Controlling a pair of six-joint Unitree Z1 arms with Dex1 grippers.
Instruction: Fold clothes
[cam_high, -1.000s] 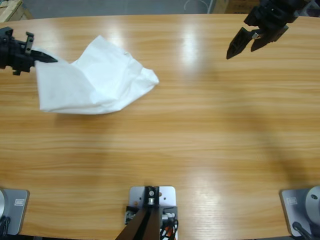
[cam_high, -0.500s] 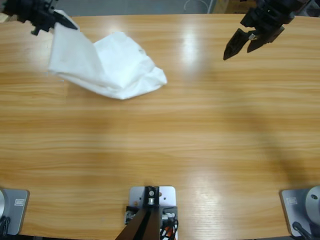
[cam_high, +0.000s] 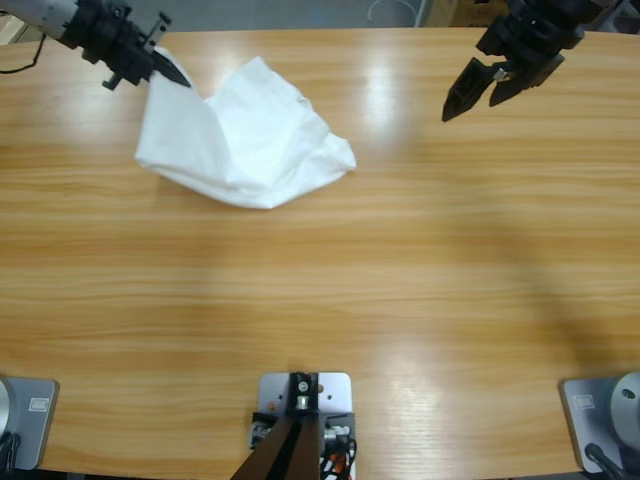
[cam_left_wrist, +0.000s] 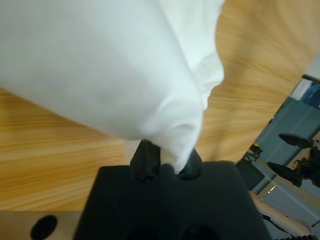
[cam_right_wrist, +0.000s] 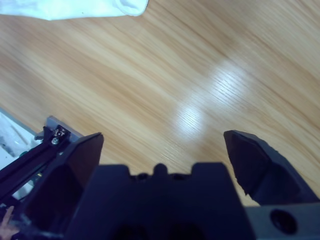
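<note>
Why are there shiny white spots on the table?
That is glare from lights overhead bouncing off the glossy table: in the high view a bright patch sits near the far edge, by the shirt; the right wrist view shows a similar streak ahead of the right hand. The left wrist view shows none.

The T-shirt (cam_high: 245, 135) lies crumpled on the desk (cam_high: 320, 300) in the upper left of the frame, with the left tool (cam_high: 170, 72) at its upper left corner. The right tool (cam_high: 472, 90) sits in the upper right, well apart.
</note>
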